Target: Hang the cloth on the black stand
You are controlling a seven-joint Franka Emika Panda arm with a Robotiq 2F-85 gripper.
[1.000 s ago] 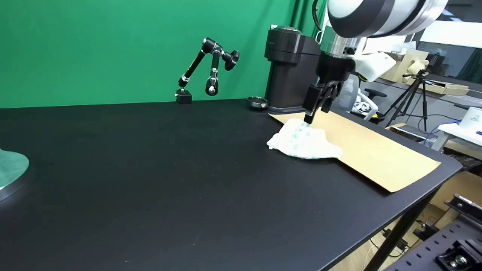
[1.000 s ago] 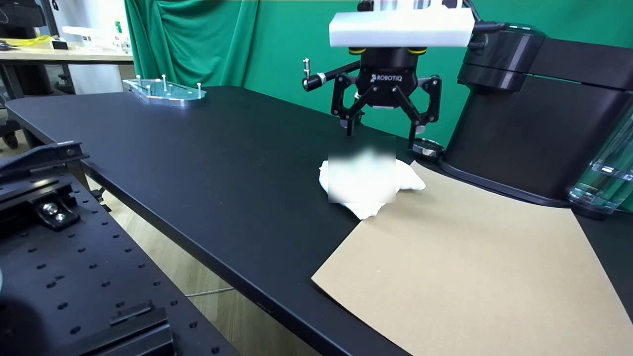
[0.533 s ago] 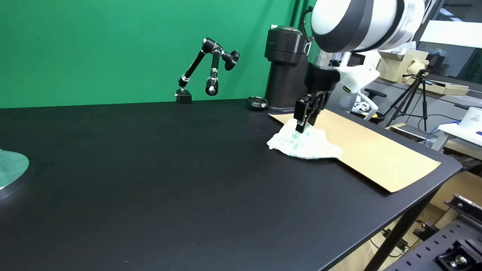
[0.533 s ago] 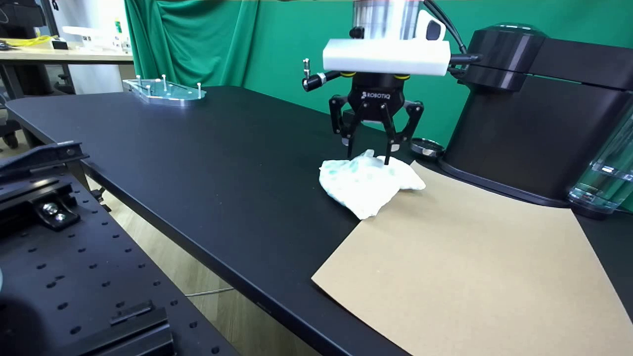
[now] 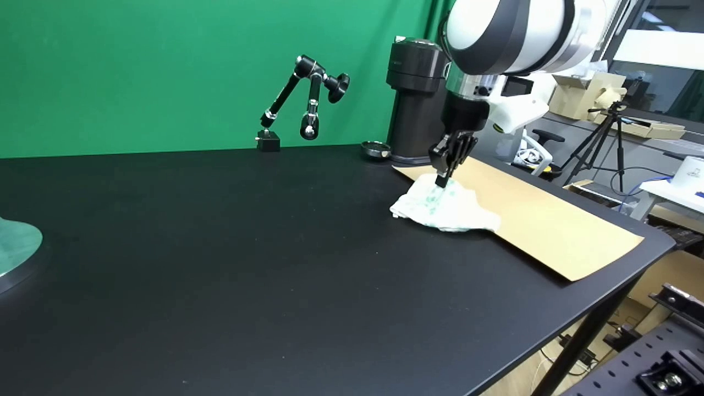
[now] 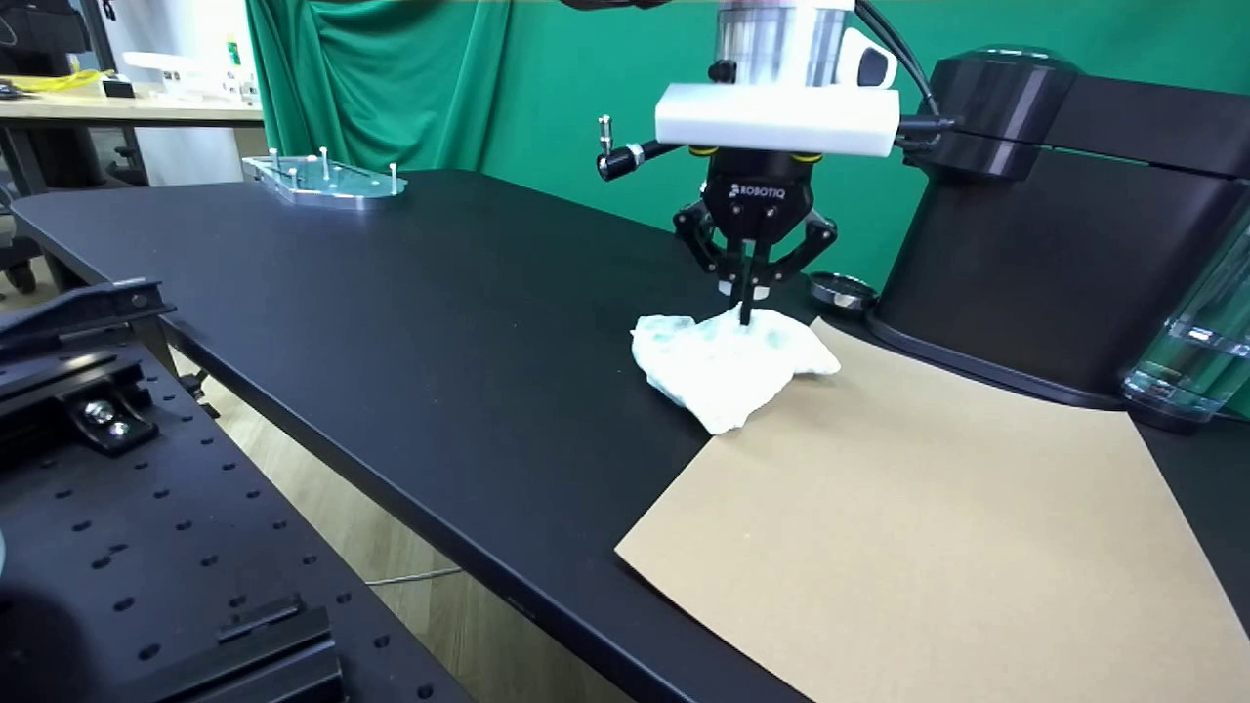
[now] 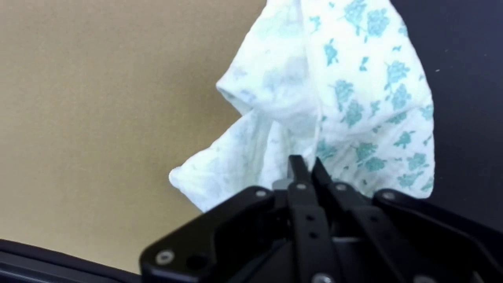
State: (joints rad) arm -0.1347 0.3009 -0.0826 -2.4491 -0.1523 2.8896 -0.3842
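The white cloth with blue-green flowers (image 7: 365, 98) lies crumpled on the table, partly over the edge of the brown board. It shows in both exterior views, as the cloth (image 5: 456, 212) and the same cloth (image 6: 718, 376). My gripper (image 6: 746, 314) points down at its upper part, fingertips nearly together. In the wrist view a raised fold runs between the fingertips of the gripper (image 7: 307, 163), so it is shut on the cloth. The black stand (image 5: 304, 69), a jointed arm on a small block, stands at the back; the gripper partly hides the stand (image 6: 625, 161) in an exterior view.
A black coffee machine (image 6: 1055, 254) stands close beside the gripper, with a small round metal dish (image 6: 842, 291) at its foot. The brown board (image 6: 928, 527) covers the table's end. A clear plate with posts (image 6: 327, 190) sits at the far end.
The gripper has come down onto the cloth, and its fingers have closed from wide apart to nearly together. The cloth's top is pinched up slightly; otherwise it lies in the same place.
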